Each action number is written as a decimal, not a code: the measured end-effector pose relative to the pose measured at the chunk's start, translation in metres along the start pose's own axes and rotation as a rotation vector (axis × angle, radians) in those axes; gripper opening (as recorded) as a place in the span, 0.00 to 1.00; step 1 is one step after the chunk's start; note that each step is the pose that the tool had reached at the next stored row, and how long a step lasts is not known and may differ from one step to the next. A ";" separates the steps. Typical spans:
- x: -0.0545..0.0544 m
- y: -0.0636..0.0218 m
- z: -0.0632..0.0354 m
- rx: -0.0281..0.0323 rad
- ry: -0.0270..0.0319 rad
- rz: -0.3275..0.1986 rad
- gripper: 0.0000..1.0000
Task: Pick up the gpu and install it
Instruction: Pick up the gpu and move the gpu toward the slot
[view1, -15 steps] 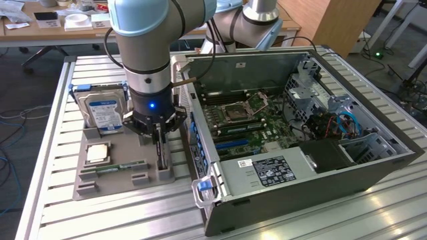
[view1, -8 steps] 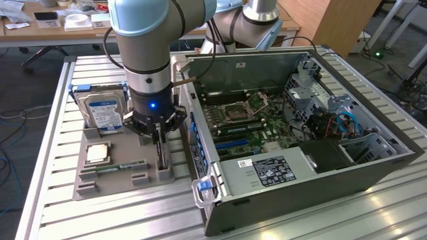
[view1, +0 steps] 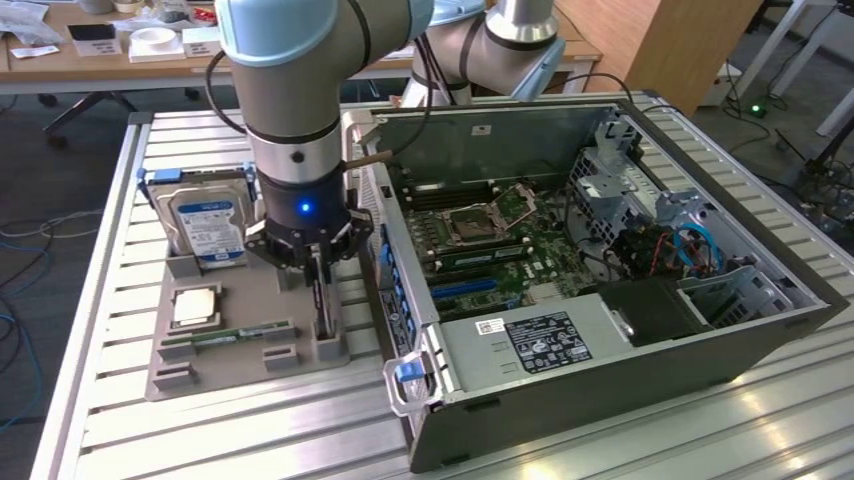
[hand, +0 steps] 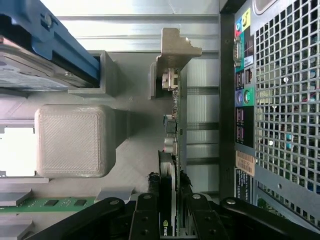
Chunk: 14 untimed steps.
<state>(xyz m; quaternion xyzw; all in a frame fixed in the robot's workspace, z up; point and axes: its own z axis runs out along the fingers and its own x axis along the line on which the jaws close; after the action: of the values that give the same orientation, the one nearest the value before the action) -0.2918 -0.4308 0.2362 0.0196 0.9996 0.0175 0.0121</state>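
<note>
Looking around the claw (view1: 316, 272) first, we see a grey printed tray (view1: 227, 375) on the slatted metal table (view1: 134, 440). The tray carries a hard drive (view1: 207, 222) standing upright at its far end, a processor chip (view1: 196, 305) lying flat, and a narrow green RAM stick (view1: 243, 335) nearer the camera. An open computer case (view1: 601, 300) lies to the exterior view's right of the tray with its motherboard (view1: 494, 240) exposed; its perforated rear panel (hand: 280, 100) stands just beside the gpu (hand: 176, 125) without touching it. On the card's other side rises a square grey block (hand: 75, 140) of the tray.

The gpu stands on its long edge in the tray's slot nearest the case. Its long axis runs parallel to the rear panel, far to near in the exterior view, and its metal bracket (hand: 175, 47) is at the end toward the hard drive. The claw is narrow, its black fingers (hand: 147, 215) pressed against both faces of the card at the end toward the RAM stick.

The hard drive bears a blue-and-white label we cannot read, and the print on the power supply label (view1: 541, 342) is too small to read. A small white logo (hand: 165, 231) on the card between the fingers is cut off; a yellowish sticker (hand: 245, 162) on the rear panel is illegible.
</note>
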 end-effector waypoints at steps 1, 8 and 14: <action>0.000 0.0001 -0.0019 0.0000 0.0000 0.000 0.26; 0.000 0.0007 -0.0203 -0.0005 0.0001 0.000 0.26; -0.001 0.0016 -0.0440 -0.0005 0.0000 0.000 0.26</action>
<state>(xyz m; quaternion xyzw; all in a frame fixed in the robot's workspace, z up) -0.2918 -0.4308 0.2802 0.0196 0.9996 0.0178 0.0121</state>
